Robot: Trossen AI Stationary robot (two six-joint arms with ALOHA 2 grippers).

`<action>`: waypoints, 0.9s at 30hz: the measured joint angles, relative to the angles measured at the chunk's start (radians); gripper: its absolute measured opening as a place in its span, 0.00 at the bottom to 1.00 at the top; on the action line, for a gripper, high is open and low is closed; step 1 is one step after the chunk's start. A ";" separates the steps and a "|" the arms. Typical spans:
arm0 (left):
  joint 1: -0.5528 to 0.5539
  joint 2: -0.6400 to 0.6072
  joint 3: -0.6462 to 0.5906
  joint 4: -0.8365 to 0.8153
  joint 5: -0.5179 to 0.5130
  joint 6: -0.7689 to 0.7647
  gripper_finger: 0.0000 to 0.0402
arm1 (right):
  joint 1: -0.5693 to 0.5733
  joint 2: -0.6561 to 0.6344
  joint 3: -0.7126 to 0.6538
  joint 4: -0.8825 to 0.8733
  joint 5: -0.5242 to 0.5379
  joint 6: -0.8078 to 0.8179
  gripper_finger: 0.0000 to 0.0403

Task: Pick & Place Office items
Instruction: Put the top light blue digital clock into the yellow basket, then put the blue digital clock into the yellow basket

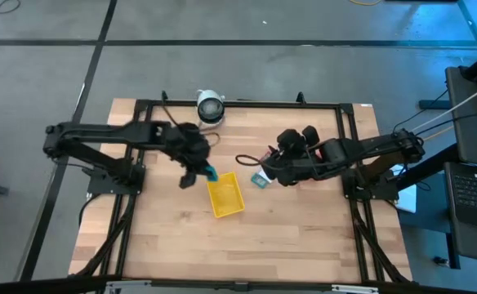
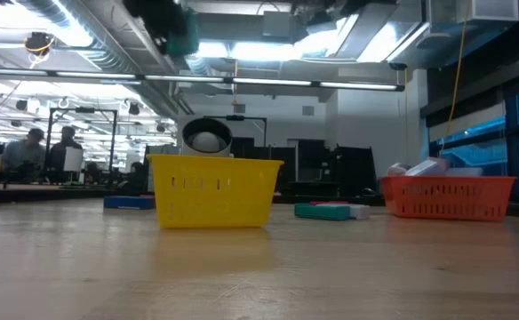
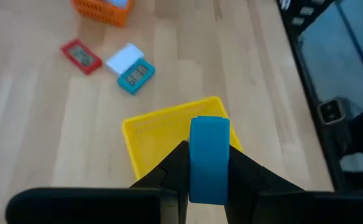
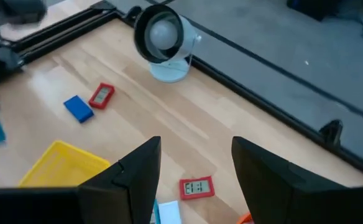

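My left gripper [image 3: 209,180] is shut on a teal-blue block [image 3: 209,155] and hovers above the yellow tray's [image 1: 225,196] far left corner. In the low view the block [image 2: 184,31] hangs high over that tray [image 2: 215,189]. My right gripper [image 4: 194,165] is open and touches nothing, raised over the table right of the yellow tray. Loose on the wood lie a red packet [image 3: 81,55], a white packet [image 3: 124,59] and a teal packet [image 3: 136,76]. Near the far edge lie a blue block [image 4: 78,107] and another red packet [image 4: 101,95]. My left gripper pinches the teal-blue block between its two fingers [image 3: 175,171], one on each long side face [image 3: 194,174]. The block's free end [image 3: 209,124] sticks out past the fingertips. It is lifted clear, above the yellow tray.
An orange tray [image 2: 448,197] with packets in it stands on the table's right part. A white round object with a dark centre [image 1: 208,107] sits at the far edge. A black frame rail [image 1: 238,104] borders the table. Bare wood lies along the near side.
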 joint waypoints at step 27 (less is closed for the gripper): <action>-0.070 0.244 -0.150 0.335 -0.097 0.003 0.36 | 0.043 0.002 0.000 -0.018 -0.004 0.201 0.50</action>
